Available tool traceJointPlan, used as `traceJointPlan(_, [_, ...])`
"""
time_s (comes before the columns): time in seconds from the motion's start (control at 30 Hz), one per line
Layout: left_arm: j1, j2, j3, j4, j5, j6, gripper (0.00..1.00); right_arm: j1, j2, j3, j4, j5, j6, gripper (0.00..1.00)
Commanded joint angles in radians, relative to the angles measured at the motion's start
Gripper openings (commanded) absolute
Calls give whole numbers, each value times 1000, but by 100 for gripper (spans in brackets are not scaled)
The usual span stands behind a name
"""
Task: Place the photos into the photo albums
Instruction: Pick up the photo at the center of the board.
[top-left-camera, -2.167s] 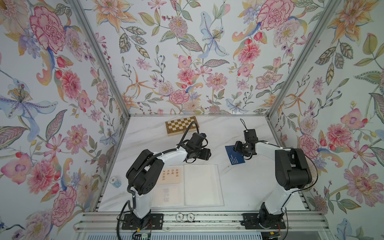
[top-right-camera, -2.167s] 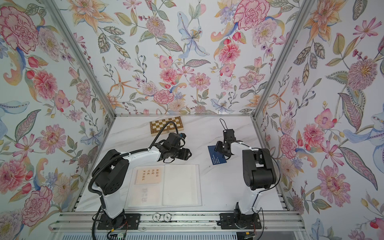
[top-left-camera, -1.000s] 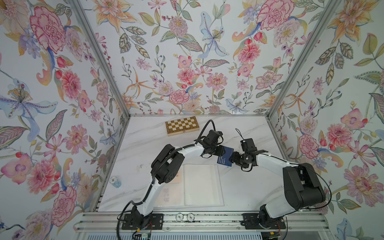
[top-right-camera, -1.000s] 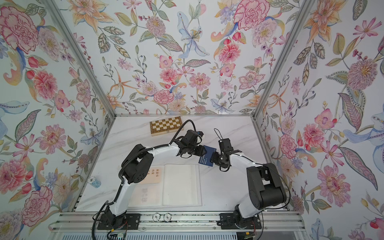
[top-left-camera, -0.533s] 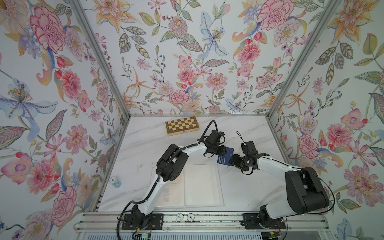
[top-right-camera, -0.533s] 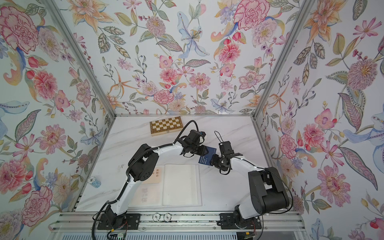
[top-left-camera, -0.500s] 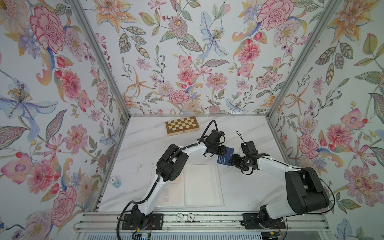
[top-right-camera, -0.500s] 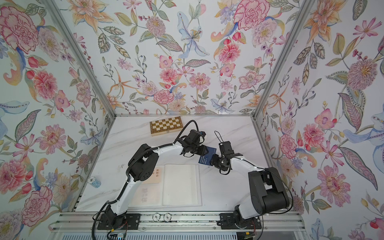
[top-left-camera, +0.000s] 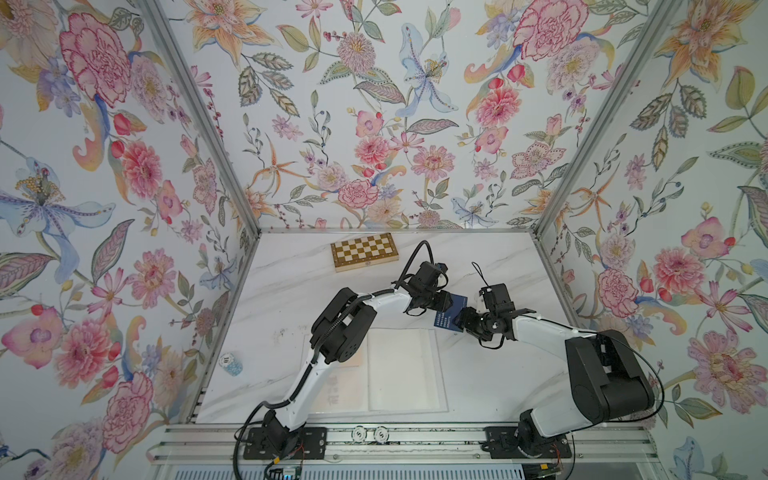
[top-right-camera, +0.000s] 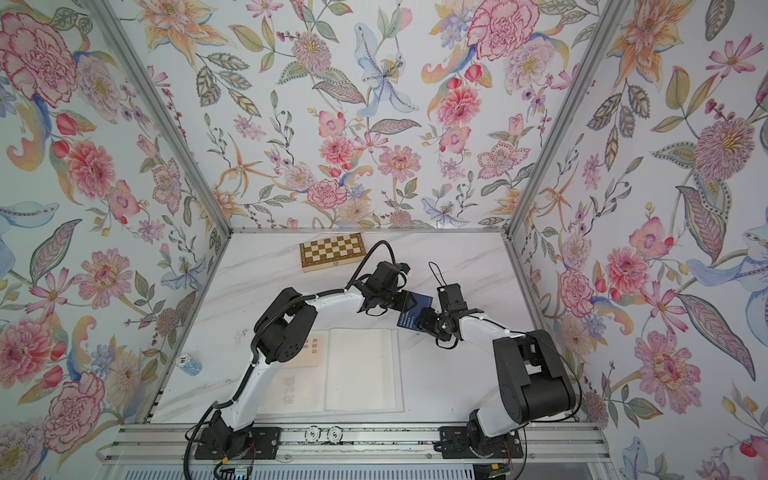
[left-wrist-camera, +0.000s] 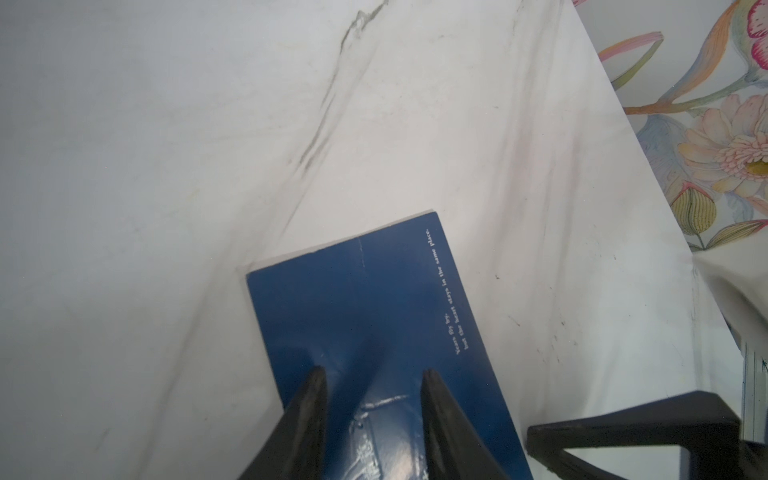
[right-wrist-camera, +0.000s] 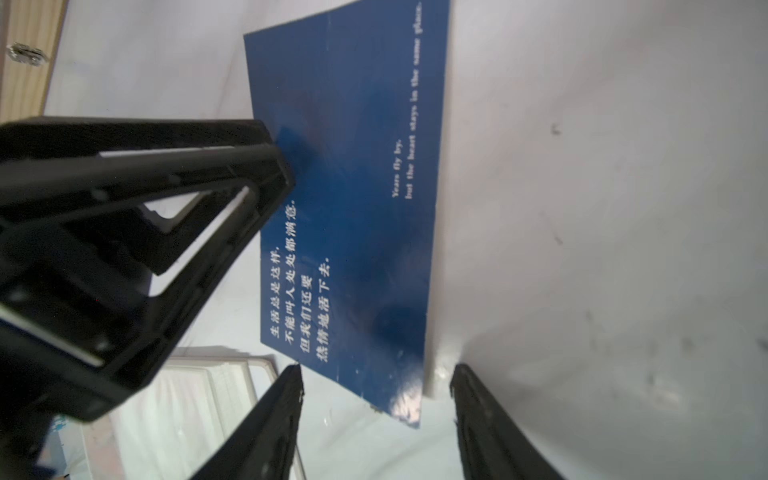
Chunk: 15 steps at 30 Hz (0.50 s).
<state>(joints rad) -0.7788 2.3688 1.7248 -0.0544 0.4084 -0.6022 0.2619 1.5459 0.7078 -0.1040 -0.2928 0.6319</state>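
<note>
Navy card sits between my 2 grippers over marble table, just past far right corner of open album, not in it; lying flat or lifted, cannot tell. My left gripper part open, both fingertips over card's blue face, nothing pinched between them; pressing or hovering, cannot tell. My right gripper spread wider, card's near corner in gap, touching neither finger. Cream card on album's left page, partly under my left arm. Chessboard box by back wall, well apart
</note>
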Motion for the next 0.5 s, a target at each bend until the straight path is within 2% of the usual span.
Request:
traceJointPlan(0.0, [13,-2,-62,-68,-22,-22,38,-10,62,-11,29,-33,36,58])
traceJointPlan(0.33, [35,-6,-112,-26,21,-51,38,-76,106,-59,211,-119,103,53])
traceJointPlan(0.47, [39,-8,-123,-16,34,-59,38,-94,138,-74,305,-171,140,48])
